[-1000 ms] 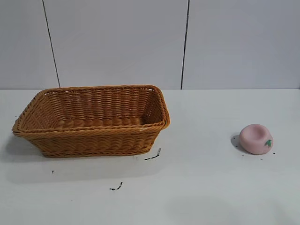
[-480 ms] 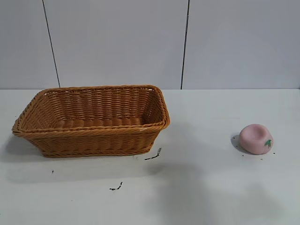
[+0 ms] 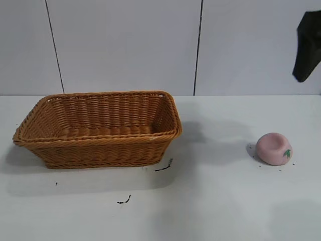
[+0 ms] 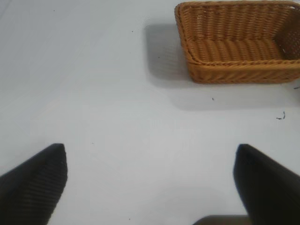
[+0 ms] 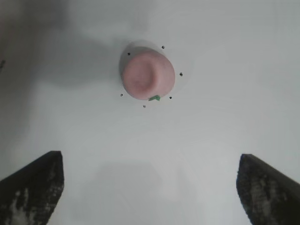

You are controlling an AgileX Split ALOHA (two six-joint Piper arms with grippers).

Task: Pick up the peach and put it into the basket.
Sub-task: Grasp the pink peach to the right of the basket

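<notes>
1. On the white surface (image 3: 225,201), the peach (image 3: 273,148) sits alone toward the right side, well apart from the basket (image 3: 95,150), which stands at the left and holds nothing visible.
2. Peach orientation: dimpled top faces up, green leaf mark on the side toward the camera in the exterior view. Small dark specks ring it on the surface.
3. Right tool (image 5: 150,187): fingers spread wide, holding nothing, aimed steeply down with the peach (image 5: 148,75) ahead of the gap, not yet between the fingers. In the exterior view only a dark part of the right arm (image 3: 307,45) shows at the upper right edge, high above the peach.
4. Left tool (image 4: 150,183): also wide open and empty, off to the side with the basket (image 4: 234,70) in its view; judged idle.
5. Step in hand, as judged: approach to the peach; grasp not yet made.
6. Handling estimate: the peach looks like a light, smooth moulded toy, probably firm or slightly yielding, not fragile. The rounded flanks could slip out of a shallow pinch.
7. Grip suggestion: straddle the widest part of the body, fingers low on opposite sides, below the dimpled top, and close gently.
8. Risk: nudging the peach aside on the smooth surface if one finger lands first.
</notes>
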